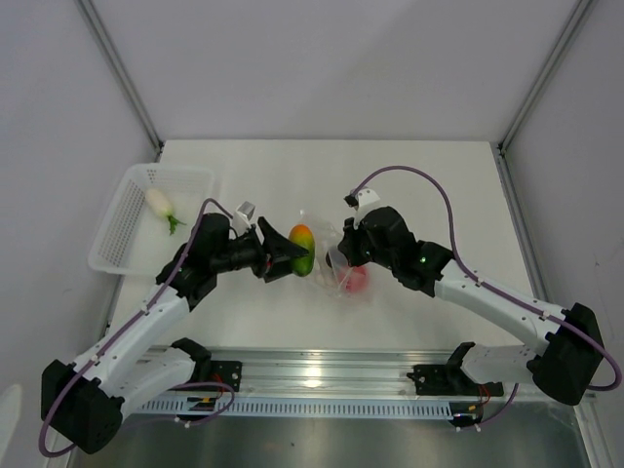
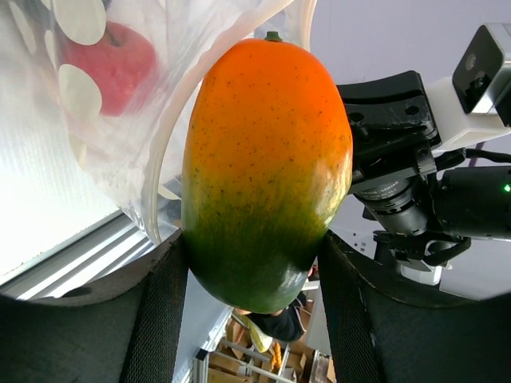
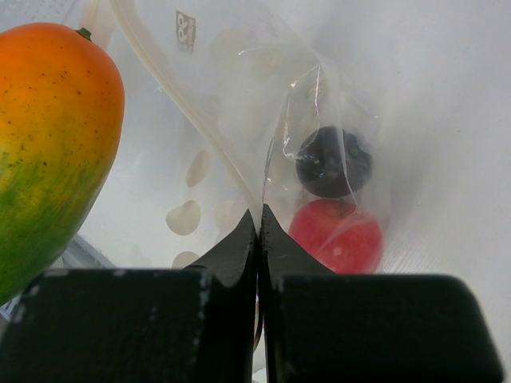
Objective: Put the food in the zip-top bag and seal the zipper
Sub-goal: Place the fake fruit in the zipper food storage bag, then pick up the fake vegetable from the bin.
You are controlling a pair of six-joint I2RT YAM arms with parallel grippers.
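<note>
**Orange-green mango gripped at the bag's mouth**

The mango [image 2: 267,144] sits between the left gripper's [image 2: 251,279] fingers, which stand part open and press its green lower end on both sides; the orange end points out past the fingertips. In the top view this is at centre frame, with the mango just beside the bag's [image 1: 327,234] left edge. In the left wrist view the open zipper [image 2: 152,159] curves close along the mango's left.

The right gripper [image 3: 259,227] is fully closed, pinching the bag's clear film between its tips. Inside the bag lie a red ball [image 3: 335,235] and a dark piece [image 3: 333,162]. A white piece [image 1: 158,201] lies in the basket [image 1: 122,234], upper left.
</note>
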